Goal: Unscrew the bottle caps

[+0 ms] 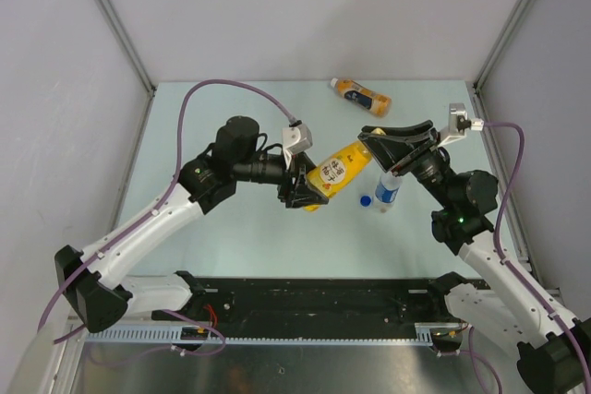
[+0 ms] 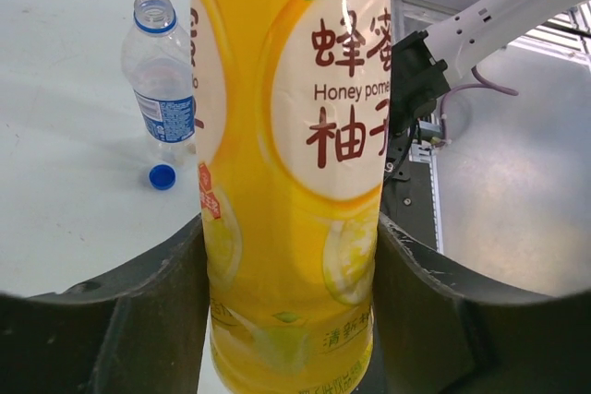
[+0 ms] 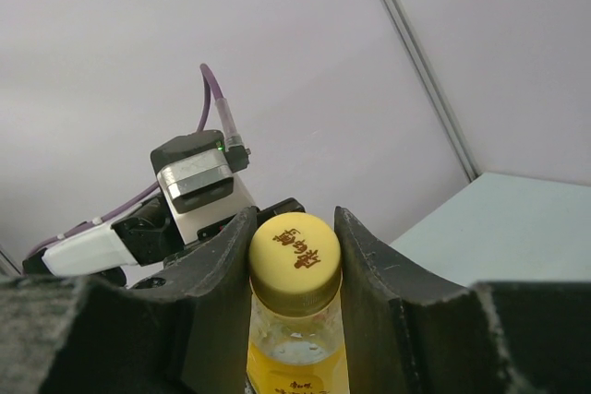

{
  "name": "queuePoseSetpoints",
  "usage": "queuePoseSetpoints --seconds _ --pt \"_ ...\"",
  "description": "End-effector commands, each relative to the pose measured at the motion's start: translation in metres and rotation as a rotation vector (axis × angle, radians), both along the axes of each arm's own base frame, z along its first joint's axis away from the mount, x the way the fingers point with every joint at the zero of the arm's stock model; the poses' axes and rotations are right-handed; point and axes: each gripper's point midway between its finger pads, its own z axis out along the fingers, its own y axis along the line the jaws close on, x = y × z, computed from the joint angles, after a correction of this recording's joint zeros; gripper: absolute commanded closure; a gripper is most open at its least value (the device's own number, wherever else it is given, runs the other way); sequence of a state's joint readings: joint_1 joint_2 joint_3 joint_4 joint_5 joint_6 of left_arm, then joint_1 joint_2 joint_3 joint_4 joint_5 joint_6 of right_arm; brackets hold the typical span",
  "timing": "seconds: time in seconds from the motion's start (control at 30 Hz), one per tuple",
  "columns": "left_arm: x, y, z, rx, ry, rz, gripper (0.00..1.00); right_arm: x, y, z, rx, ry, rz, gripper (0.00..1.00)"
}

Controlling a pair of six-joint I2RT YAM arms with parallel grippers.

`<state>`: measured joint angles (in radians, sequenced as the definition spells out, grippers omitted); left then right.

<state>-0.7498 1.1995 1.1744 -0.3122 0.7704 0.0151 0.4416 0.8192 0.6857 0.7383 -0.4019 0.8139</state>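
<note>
From where I stand, the left hand [image 1: 305,189] is clenched on the lower body of the yellow bottle [image 1: 342,171], a finger pressed to each side, holding it tilted in the air above the surface [image 1: 231,117] with its neck pointing toward the other arm. At that neck the right hand [image 1: 374,147] is closed on the yellow cap [image 3: 295,248], its fingers snug against both sides. Just below, the blue cap [image 1: 366,200] lies loose beside the clear bottle [image 1: 386,193], which stands upright and open, so I judge 1 of 3 done. The orange bottle [image 1: 362,95] lies on its side at the far edge, white cap [image 1: 335,83] on. My worry is the smooth round body: if the left grip is too light, the bottle may spin with the cap instead of loosening. Tilted as it is, liquid could spill once the cap frees, and a wide swing could topple the clear bottle nearby.
</note>
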Motion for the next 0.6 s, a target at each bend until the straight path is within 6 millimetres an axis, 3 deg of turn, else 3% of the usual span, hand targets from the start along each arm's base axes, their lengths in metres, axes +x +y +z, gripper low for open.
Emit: queuePoseSetpoints --seconds 0.0,0.17,0.27,0.43,0.57 --pt "-0.001 -0.003 0.007 -0.031 -0.02 -0.016 0.45 -0.002 -0.007 0.012 0.03 -0.043 -0.037 1.0" --pt "0.002 -0.005 0.002 -0.02 -0.012 -0.006 0.54 0.001 -0.008 0.011 0.028 -0.037 -0.053 0.93" --pt "0.005 -0.003 0.004 -0.02 -0.027 0.015 0.56 0.002 -0.008 0.008 0.02 -0.03 -0.062 0.77" --pt "0.018 0.004 0.005 -0.006 -0.072 0.111 0.63 0.001 -0.013 0.01 0.015 -0.039 -0.093 0.37" --pt "0.034 0.013 0.004 0.017 -0.106 0.223 0.71 0.001 -0.021 0.011 0.017 -0.028 -0.136 0.13"
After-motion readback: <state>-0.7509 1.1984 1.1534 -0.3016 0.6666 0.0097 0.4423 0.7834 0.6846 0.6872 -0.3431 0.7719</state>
